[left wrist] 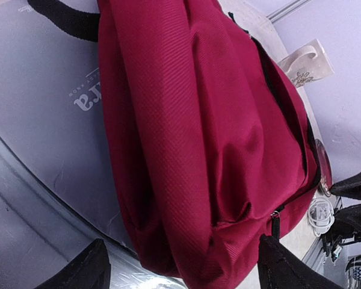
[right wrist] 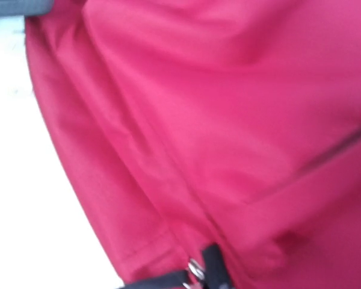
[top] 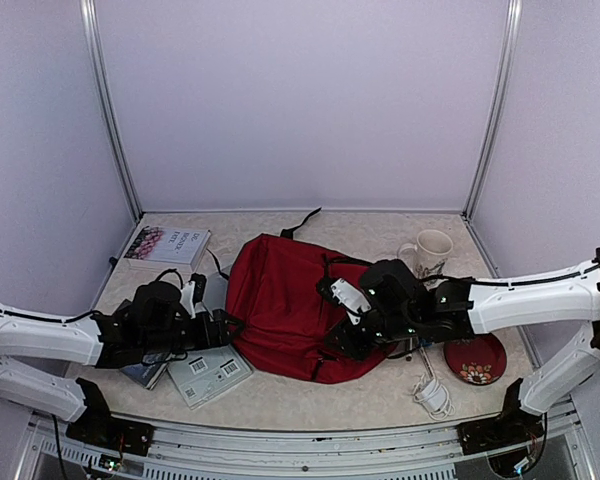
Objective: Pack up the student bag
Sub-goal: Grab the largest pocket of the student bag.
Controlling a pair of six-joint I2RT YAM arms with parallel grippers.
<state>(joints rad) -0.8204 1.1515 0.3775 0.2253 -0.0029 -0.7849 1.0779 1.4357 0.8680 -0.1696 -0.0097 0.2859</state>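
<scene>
Ok, top view: student bag [top: 280, 305] lies flat mid-table, black strap trailing off at 12 o'clock. Left gripper [top: 224, 326] sits at the bag's 9 o'clock edge, right gripper [top: 342, 336] is over its 4 o'clock corner, held above the fabric. Around the bag: book [top: 167, 245] at 10 o'clock, mug [top: 427, 250] at 2, red plate [top: 475, 358] at 4, white cable [top: 433, 393] at 5, barcoded box [top: 210, 375] at 7, touching the bag's edge. Left wrist: left gripper [left wrist: 180, 271] has its jaws spread wide, one fingertip [left wrist: 78, 268] each side of the bag [left wrist: 198, 138] corner, zipper pull [left wrist: 275, 224] just above the 5 o'clock tip; no grip on anything. Grey flat item with white lettering [left wrist: 48, 120] lies under the bag at 9 o'clock; mug [left wrist: 304, 63] at 2. Right wrist: blurred red fabric of the bag [right wrist: 228, 120] fills the frame, metal zipper pull [right wrist: 197, 268] at 6 o'clock (no fingers visible here, so can't tell the right jaw state).
</scene>
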